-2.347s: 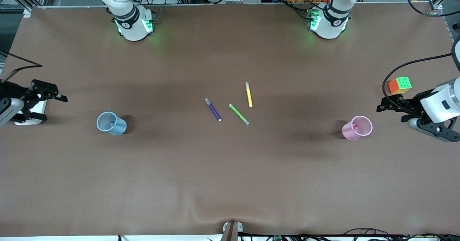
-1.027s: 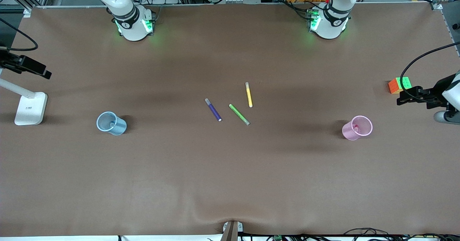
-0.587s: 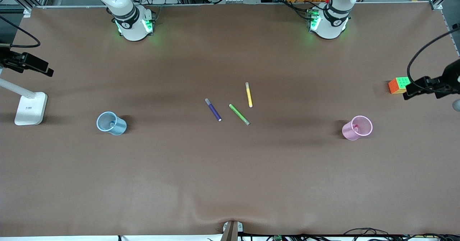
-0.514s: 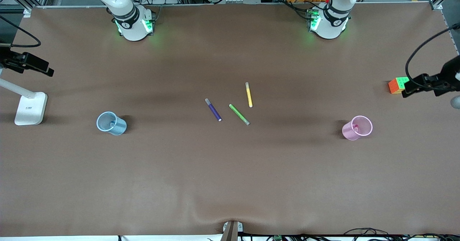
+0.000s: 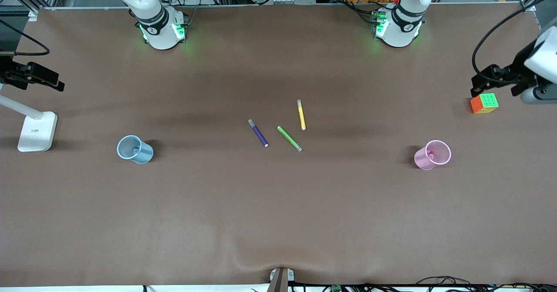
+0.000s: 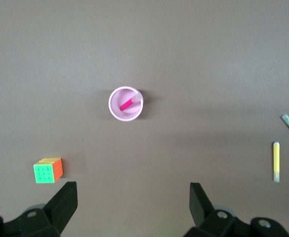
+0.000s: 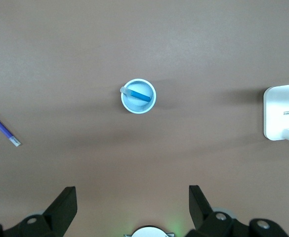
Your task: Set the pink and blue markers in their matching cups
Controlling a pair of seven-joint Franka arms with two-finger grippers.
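The left end effector (image 5: pixel 478 82) has lifted away from the pink cup (image 5: pixel 432 154) toward the left arm's end of the counter (image 5: pixel 278 222) and now hangs over the edge there, above the colour cube (image 5: pixel 484 103); the right end effector (image 5: pixel 55 84) has pulled back too, and sits high over the right arm's end, above the white lamp base (image 5: pixel 37 131). Both stand with their fingers wide apart and nothing between them, as each wrist view shows.

As for the job, it looks finished to me. The pink marker (image 6: pixel 127 104) lies slanted inside the pink cup, seen plainly from the left wrist. The blue marker (image 7: pixel 139 95) leans in the blue cup (image 5: pixel 134 149), its grey end against the rim, seen from the right wrist. Both cups stand upright and well apart, one toward each arm's end of the counter.

Lying loose in the middle of the counter are the three pens that do not belong to the task: the purple pen (image 5: pixel 258 133), the green pen (image 5: pixel 290 139) just beside it, and the yellow pen (image 5: pixel 301 115), farther from the front camera than the green one. None of them touches a cup.

I would judge nothing is left but for the arms to settle and wait.
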